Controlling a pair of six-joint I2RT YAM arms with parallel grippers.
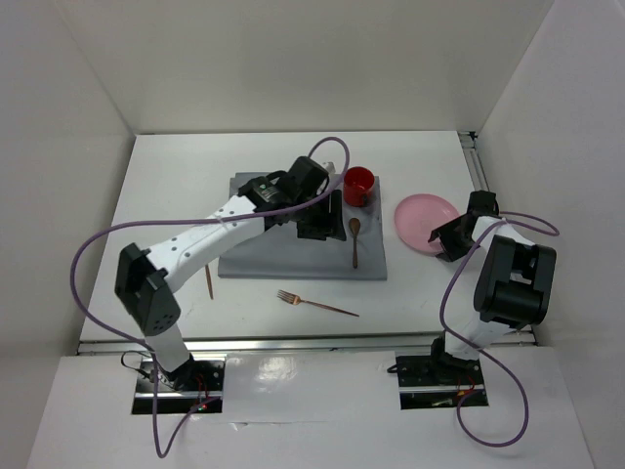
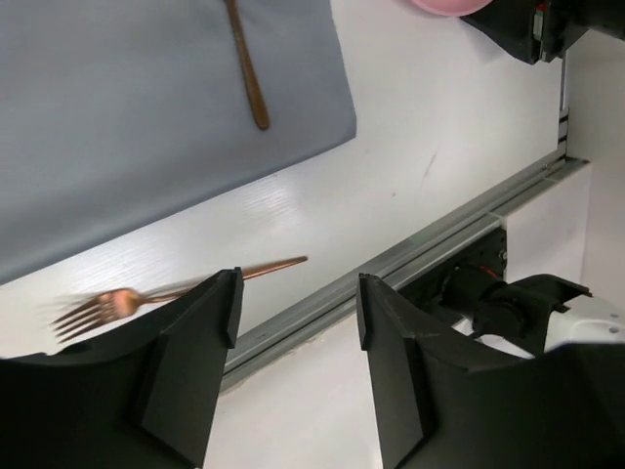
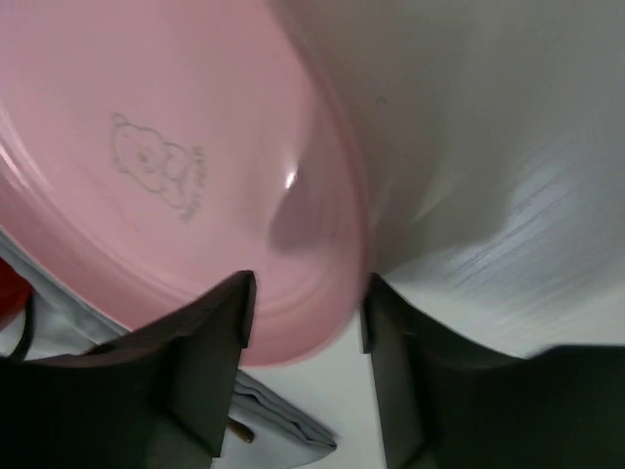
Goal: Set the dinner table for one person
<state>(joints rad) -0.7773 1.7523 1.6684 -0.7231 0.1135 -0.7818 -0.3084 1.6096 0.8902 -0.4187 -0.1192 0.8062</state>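
1. Your left claw (image 2: 298,293) is hanging with its jaws apart, gripping nothing, over the large white rectangular dinner table (image 2: 420,166).
2. A copper-coloured metal fork (image 2: 117,303) is lying partly behind one finger.
3. Beyond the claw, a grey rectangular cloth (image 2: 127,127) is carrying a copper-coloured spoon (image 2: 246,68).
4. Your right claw (image 3: 308,293) is straddling the round pink plate's (image 3: 146,147) rim; whether it is pinching it, I cannot tell.

My left gripper (image 1: 318,227) hangs over the grey mat (image 1: 264,256), red cup (image 1: 358,184) at 1 o'clock, fork (image 1: 314,304) at 6.
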